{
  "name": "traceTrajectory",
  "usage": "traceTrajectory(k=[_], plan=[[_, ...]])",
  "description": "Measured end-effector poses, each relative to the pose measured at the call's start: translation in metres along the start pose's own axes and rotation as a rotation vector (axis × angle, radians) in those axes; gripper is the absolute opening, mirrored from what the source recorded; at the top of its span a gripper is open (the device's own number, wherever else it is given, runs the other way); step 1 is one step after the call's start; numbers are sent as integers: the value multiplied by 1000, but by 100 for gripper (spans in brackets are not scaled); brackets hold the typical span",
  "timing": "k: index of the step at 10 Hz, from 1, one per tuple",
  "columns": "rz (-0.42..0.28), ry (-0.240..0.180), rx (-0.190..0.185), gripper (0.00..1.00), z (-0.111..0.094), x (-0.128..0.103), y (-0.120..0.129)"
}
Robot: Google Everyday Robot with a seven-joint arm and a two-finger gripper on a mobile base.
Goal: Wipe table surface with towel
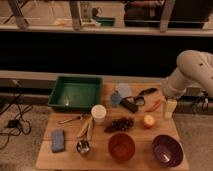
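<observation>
The towel (pixel 123 91) is a small pale blue-grey cloth lying on the table surface (pixel 70 156), just right of the green tray and behind the white cup (pixel 98 113). My white arm (pixel 192 72) comes in from the right. Its gripper (pixel 170 108) hangs pointing down over the table's right edge, well to the right of the towel and apart from it. The gripper stands open and nothing is held in it.
A green tray (pixel 75 92) sits at the back left. A blue sponge pad (pixel 58 140), a metal scoop (pixel 82 146), an orange bowl (pixel 122 146) and a purple bowl (pixel 166 149) line the front. Dark grapes (pixel 120 124), a round fruit (pixel 148 120) and a black tool (pixel 131 104) lie mid-table.
</observation>
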Motion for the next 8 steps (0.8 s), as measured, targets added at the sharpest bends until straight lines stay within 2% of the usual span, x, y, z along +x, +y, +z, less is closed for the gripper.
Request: traceTrajectory(k=[8], plan=[[3,-4,1,100,0,-1,-3]])
